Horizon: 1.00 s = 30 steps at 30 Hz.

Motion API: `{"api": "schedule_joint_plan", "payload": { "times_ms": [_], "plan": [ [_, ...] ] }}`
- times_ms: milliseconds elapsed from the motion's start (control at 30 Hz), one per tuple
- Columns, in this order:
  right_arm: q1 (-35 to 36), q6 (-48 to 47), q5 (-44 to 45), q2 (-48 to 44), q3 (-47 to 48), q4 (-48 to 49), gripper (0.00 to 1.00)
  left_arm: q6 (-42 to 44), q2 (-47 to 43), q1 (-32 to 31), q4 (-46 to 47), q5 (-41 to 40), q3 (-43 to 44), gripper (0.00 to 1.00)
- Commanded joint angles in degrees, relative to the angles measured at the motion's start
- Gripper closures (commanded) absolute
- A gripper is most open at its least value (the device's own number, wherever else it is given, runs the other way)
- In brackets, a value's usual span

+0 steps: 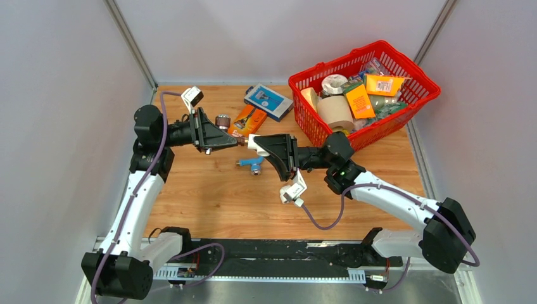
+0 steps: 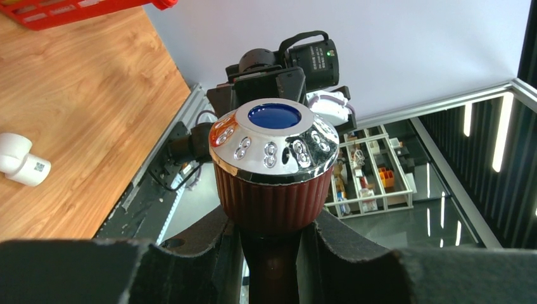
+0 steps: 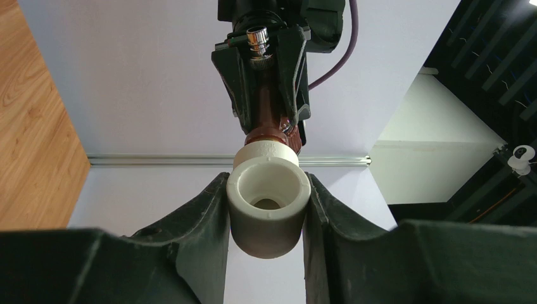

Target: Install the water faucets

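Observation:
My left gripper (image 1: 229, 140) (image 2: 272, 253) is shut on the dark brown faucet (image 2: 273, 196). Its ribbed knob has a chrome cap with a blue centre. My right gripper (image 1: 265, 147) (image 3: 269, 221) is shut on a white elbow fitting (image 3: 268, 206) (image 1: 256, 143). Both are held above the table, facing each other. In the right wrist view the brown faucet (image 3: 266, 126) meets the elbow's far opening; its threaded end is hidden there. The light blue faucet (image 1: 251, 163) lies on the table just below the two grippers.
A red basket (image 1: 405, 104) full of packages stands at the back right. An orange package (image 1: 248, 120) and a blue box (image 1: 268, 101) lie behind the grippers. Another white fitting (image 2: 21, 161) lies on the wood in the left wrist view.

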Motion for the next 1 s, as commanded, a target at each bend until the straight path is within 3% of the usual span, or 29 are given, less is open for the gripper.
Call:
{"api": "schedule_joint_plan", "payload": {
  "times_ms": [0,367,967],
  "plan": [
    [-0.1,-1.7,-1.4,0.0,2.9,-2.0,1.00,1.1,-1.5,-1.1,0.0,0.7,1.8,1.00],
    [-0.1,3.4,-2.4,-0.5,4.3,-5.2,1.00,3.9,-1.4,-2.5,0.4,0.4,2.1,1.00],
    [-0.6,24.2,-12.0,-0.8,5.0,1.9,1.00,4.7,-1.9,-5.7,15.6,0.7,-1.7,1.00]
  ]
}}
